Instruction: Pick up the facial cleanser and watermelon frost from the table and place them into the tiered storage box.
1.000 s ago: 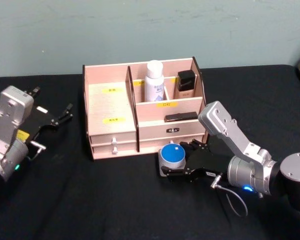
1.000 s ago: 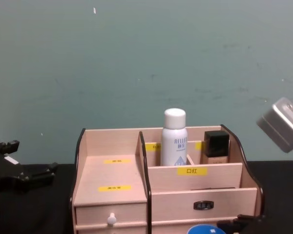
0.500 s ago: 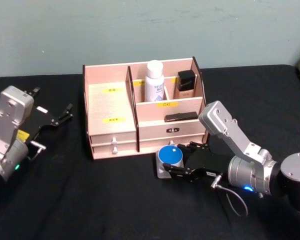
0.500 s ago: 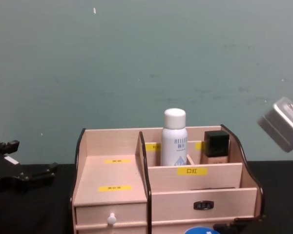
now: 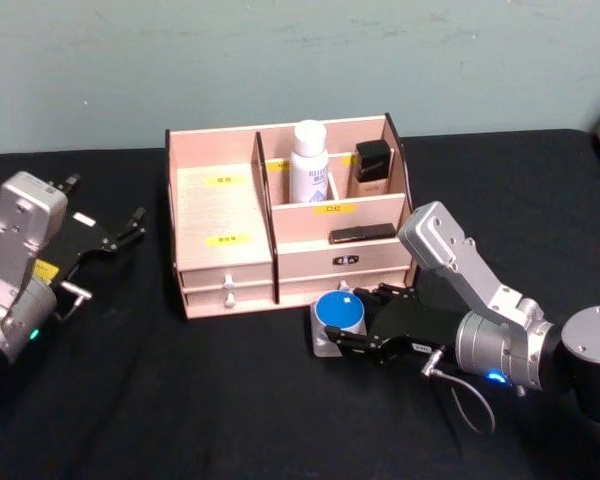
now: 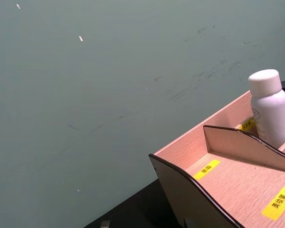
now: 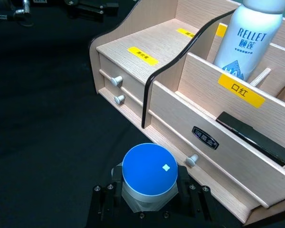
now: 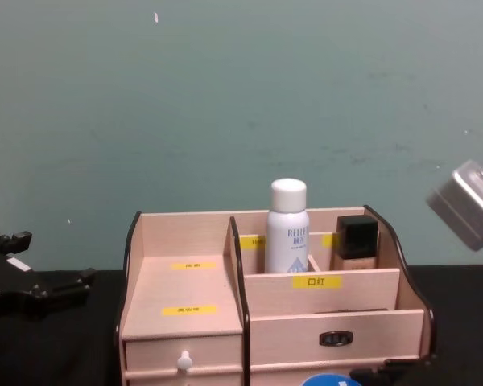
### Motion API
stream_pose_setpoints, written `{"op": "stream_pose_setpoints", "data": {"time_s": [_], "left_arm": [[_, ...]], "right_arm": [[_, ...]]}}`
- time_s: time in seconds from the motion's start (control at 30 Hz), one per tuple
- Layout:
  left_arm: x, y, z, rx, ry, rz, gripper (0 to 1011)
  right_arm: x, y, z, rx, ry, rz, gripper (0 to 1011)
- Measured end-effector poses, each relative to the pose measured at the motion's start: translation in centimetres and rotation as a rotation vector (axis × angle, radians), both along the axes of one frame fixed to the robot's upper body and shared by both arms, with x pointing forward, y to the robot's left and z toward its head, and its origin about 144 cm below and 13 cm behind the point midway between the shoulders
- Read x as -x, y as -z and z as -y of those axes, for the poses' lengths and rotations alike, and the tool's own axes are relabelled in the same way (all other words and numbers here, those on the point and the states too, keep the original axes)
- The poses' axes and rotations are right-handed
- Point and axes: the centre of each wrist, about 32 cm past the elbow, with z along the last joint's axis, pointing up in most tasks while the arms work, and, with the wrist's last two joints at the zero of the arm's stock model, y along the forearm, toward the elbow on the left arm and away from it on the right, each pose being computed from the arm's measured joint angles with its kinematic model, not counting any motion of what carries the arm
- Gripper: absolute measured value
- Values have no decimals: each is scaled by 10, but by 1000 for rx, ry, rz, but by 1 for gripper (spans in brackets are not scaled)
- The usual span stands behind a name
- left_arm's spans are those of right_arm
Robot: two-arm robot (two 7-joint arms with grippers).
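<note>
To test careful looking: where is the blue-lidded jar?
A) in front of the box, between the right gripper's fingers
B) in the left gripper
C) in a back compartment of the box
A: the watermelon frost stands before the tiered storage box, with the right gripper closed around it.

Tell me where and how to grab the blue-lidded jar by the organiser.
Grip the watermelon frost by its clear side walls just under the lid, coming low from the right, along the front of the tiered storage box: it is squat, upright and close to the drawers. The right pincer holds it so. The left pincer idles left.
</note>
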Motion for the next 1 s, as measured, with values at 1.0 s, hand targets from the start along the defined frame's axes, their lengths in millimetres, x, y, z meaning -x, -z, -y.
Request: {"op": "stream_pose_setpoints", "data": {"time_s": [1.0], "left_arm": [[0,0,0,0,0,0,1009]], "right_arm": [[-4,-66,-24,-91,-138,112,699]]}}
